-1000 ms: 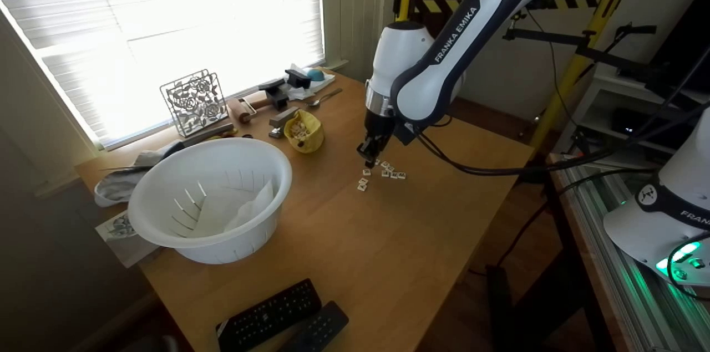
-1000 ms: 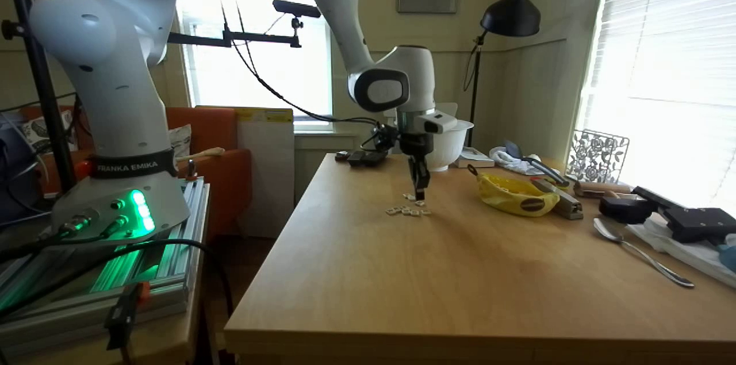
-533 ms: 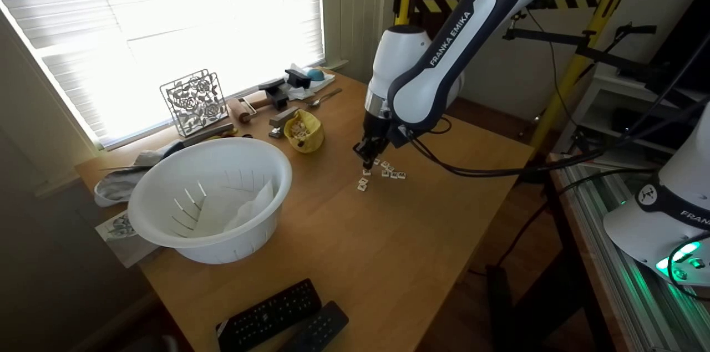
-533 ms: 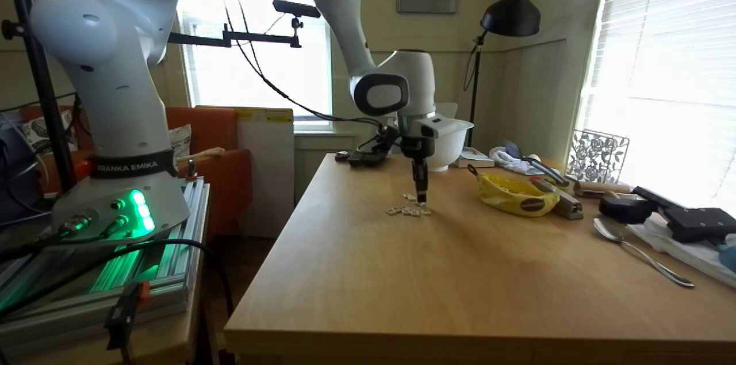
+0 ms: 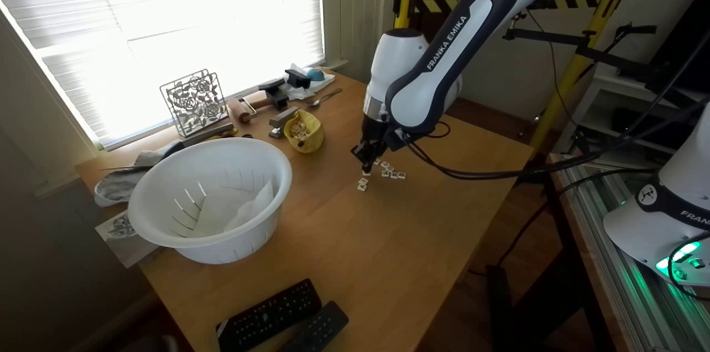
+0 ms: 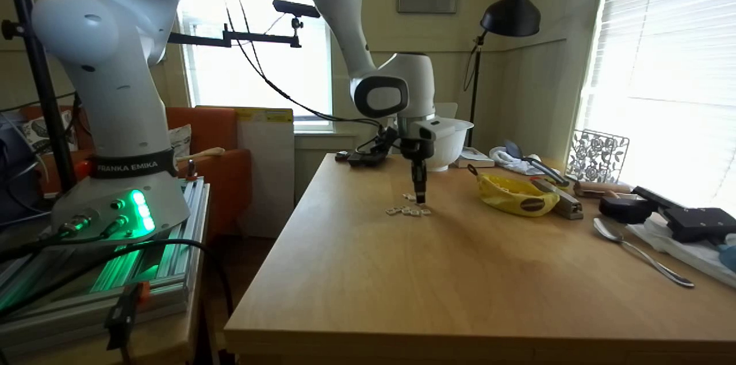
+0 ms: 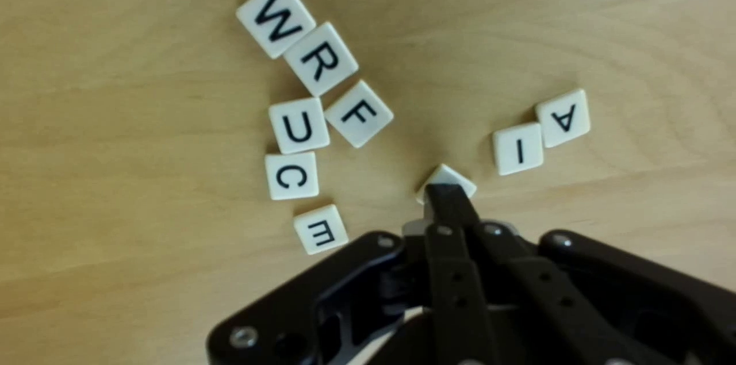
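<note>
Pointing down, jaws closed; tile [image 7: 448, 175] beneath

Lettered tiles [image 7: 359, 114] strewn about the gripper [image 7: 457, 201]

One white tile [image 7: 446, 175] is partly hidden by the gripper. In the wrist view, W [image 7: 276, 17], R [image 7: 322, 59], F [image 7: 359, 114], U [image 7: 299, 125], C [image 7: 291, 176] and E [image 7: 321, 229] are seen face up to its left; I [image 7: 518, 149] and A [image 7: 563, 118], touching, to its right.

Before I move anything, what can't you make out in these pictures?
Wrist view: any letter on the tile the pincer partly hides.
Whether those touch: blocked by the pincer in the wrist view, too small in both exterior views.
In an exterior view: any markings on pieces in the bag, too small.
In an exterior view: lower end of the smaller remote, cut off by the bottom edge.
</note>
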